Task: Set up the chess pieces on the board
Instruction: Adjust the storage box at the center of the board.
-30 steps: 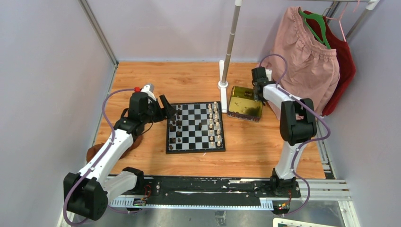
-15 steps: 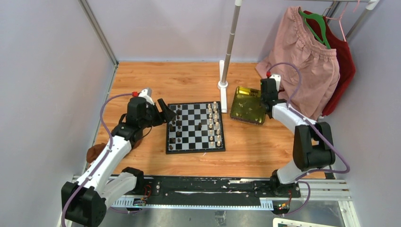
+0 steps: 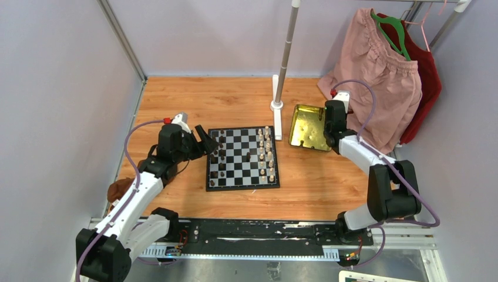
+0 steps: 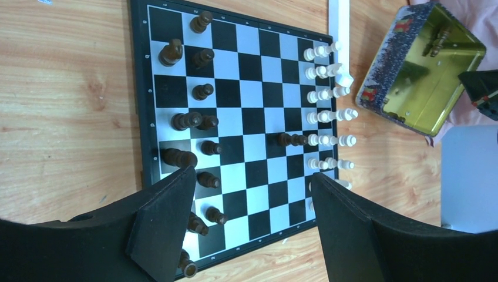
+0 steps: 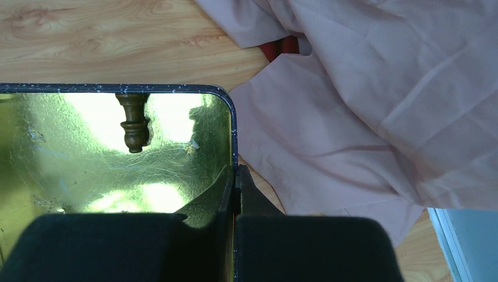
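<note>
A few dark pieces are lying off the board (image 3: 241, 187), so setup appears to be nearing its end.
Wooden table (image 3: 317, 188) is carrying the board at its middle, with dark pieces (image 3: 222, 157) lining the board's left edge and cream pieces (image 3: 267, 154) lining its right. The gold tray (image 3: 305, 126) is sitting just beyond the board's far right corner. Right gripper (image 5: 236, 188) is pinching the tray's rim with its fingers fully together, seemingly tilting it. The next move calls for getting a dark piece out of the tray. Left gripper (image 4: 252, 194) is hovering wide open over the board's left edge, holding nothing.
</note>
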Available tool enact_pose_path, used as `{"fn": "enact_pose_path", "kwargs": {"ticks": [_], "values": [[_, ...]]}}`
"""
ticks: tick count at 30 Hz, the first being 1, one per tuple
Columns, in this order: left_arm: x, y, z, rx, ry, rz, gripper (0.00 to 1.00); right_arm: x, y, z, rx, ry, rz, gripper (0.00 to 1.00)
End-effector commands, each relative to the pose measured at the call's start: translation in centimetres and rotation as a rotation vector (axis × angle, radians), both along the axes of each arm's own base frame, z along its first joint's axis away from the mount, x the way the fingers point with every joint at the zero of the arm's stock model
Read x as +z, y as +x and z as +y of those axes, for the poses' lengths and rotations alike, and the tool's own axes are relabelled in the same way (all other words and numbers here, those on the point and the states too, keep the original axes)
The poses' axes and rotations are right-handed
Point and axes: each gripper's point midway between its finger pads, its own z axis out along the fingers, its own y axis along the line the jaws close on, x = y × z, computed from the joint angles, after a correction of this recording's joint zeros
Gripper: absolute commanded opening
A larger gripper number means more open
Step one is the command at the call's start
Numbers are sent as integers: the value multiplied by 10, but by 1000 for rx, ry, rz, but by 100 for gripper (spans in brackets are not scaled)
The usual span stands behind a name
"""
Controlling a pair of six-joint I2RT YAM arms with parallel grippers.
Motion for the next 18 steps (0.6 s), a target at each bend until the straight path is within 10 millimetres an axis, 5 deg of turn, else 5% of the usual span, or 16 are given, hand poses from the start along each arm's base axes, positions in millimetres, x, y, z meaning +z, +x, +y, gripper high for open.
{"fn": "enact_pose_path", "kwargs": {"ticks": [1, 12, 18], "values": [[10, 5, -4, -2, -15, -39, 77, 10, 16, 6, -9, 5, -25, 0], [3, 5, -4, -8, -1, -25, 77, -23, 26, 17, 25, 29, 104, 1], [-1, 7, -5, -20, 9, -18, 77, -41, 30, 17, 5, 51, 193, 27]]}}
